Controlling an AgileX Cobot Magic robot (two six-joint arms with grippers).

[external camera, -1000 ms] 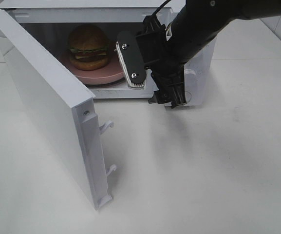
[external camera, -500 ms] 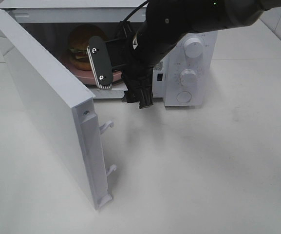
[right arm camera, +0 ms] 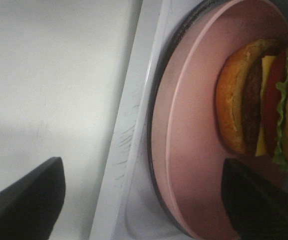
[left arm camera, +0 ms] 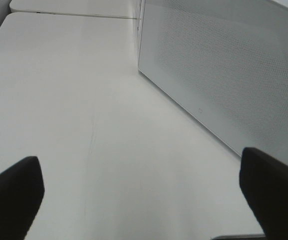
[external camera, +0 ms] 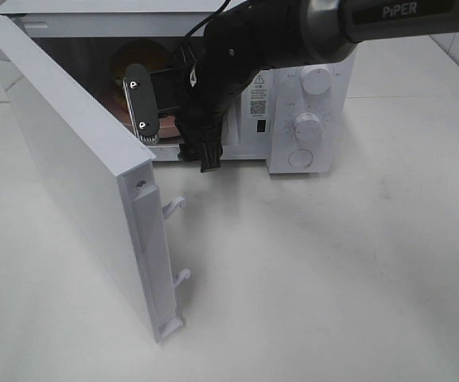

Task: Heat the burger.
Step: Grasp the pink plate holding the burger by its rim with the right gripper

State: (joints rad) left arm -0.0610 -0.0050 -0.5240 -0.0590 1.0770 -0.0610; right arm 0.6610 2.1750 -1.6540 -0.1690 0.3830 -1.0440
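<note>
Standing door (external camera: 78, 159): swung wide open at 9 o'clock of the microwave (external camera: 134, 22); its free edge points toward 6 o'clock in the high view and carries white latch hooks (external camera: 173, 205).
Left gripper (left arm camera: 139, 167): shown by its own wrist view only. Its fingers (left arm camera: 11, 197) are spread wide with nothing between them, over bare table. A white perforated panel (left arm camera: 223, 75) stands close beside it.
Burger (external camera: 136, 57): inside the microwave cavity, at 11 o'clock in the high view, mostly hidden by the right arm. In the right wrist view the burger (right arm camera: 253, 100) sits on the plate, with bun, cheese, lettuce and patty layers visible.
Pink plate (right arm camera: 183, 150): lies on a dark-rimmed turntable (right arm camera: 152, 150) just behind the white front sill.
Right gripper (external camera: 173, 131): at the cavity mouth, at 6 o'clock of the burger. The fingers (external camera: 139, 107) are apart and hold nothing. In the wrist view one finger (right arm camera: 24, 200) is over the table outside the sill and the other is over the plate. Neither touches the burger.
Control panel (external camera: 289, 103): at 3 o'clock of the cavity, with two knobs (external camera: 317, 79) and a round button (external camera: 299, 157) at 6 o'clock of them.
Table (external camera: 332, 278): white; it carries the microwave.
</note>
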